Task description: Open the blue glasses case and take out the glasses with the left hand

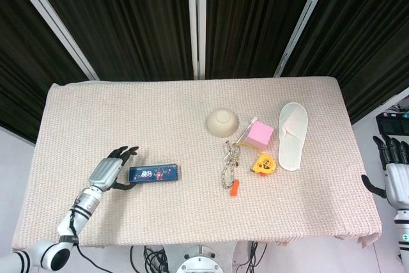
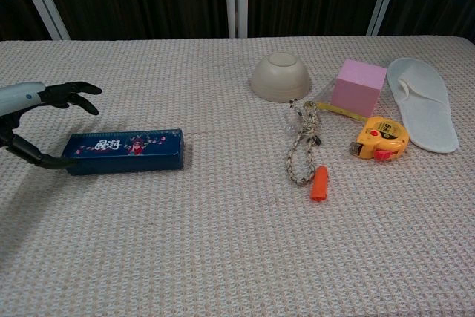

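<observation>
The blue glasses case (image 1: 154,173) (image 2: 123,151) lies closed and flat on the left part of the woven table cover, its printed long side facing up. My left hand (image 1: 111,170) (image 2: 35,109) hovers at the case's left end, open, fingers spread above that end and the thumb reaching low beside it. It holds nothing. The glasses are hidden inside the case. My right hand (image 1: 394,172) hangs open off the table's right edge, far from the case, and shows only in the head view.
Right of centre lie an upturned beige bowl (image 2: 280,76), a pink block (image 2: 358,87), a yellow tape measure (image 2: 380,139), a rope with an orange handle (image 2: 306,154) and a white slipper (image 2: 424,102). The table's left edge (image 1: 33,158) is close to my left hand.
</observation>
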Available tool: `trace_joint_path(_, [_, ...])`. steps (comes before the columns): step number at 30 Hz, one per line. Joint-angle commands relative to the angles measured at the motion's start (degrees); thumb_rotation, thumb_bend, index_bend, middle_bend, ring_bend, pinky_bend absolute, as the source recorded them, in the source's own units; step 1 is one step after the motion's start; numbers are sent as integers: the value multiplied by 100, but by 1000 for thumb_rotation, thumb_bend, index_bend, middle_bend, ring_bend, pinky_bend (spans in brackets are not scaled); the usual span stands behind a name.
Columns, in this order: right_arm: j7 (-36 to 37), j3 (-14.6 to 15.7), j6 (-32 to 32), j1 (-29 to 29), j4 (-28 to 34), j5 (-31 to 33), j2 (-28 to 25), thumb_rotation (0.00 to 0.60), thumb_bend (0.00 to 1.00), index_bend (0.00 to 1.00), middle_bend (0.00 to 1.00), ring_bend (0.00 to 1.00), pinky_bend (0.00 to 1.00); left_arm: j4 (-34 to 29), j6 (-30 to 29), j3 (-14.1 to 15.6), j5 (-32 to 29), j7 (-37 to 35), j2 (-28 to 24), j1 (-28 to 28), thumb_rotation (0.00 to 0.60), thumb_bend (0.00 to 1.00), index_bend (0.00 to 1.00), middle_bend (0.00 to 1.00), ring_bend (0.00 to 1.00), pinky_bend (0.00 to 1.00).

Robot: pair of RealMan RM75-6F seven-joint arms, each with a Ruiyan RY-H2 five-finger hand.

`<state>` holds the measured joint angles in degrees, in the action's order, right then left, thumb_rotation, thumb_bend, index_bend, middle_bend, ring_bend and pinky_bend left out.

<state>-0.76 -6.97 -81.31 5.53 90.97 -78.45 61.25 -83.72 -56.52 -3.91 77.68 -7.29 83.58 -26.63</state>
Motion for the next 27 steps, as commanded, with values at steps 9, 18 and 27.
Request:
trace_joint_path(9, [-103, 15, 47, 12, 33, 41, 18, 600, 207, 0, 0, 0, 0, 44, 37, -13, -37, -201, -3, -43, 600, 237, 102, 288, 31, 105])
trace_joint_path(18, [-183, 29, 105, 23, 87, 90, 1, 600, 209, 0, 0, 0, 0, -14, 132, -2, -108, -327, -47, -75, 600, 265, 139, 423, 99, 107])
trace_joint_path(27, [-161, 39, 130, 29, 47, 95, 19, 600, 210, 0, 0, 0, 0, -187, 327, -46, -315, -601, -129, -105, 600, 294, 173, 521, 178, 116])
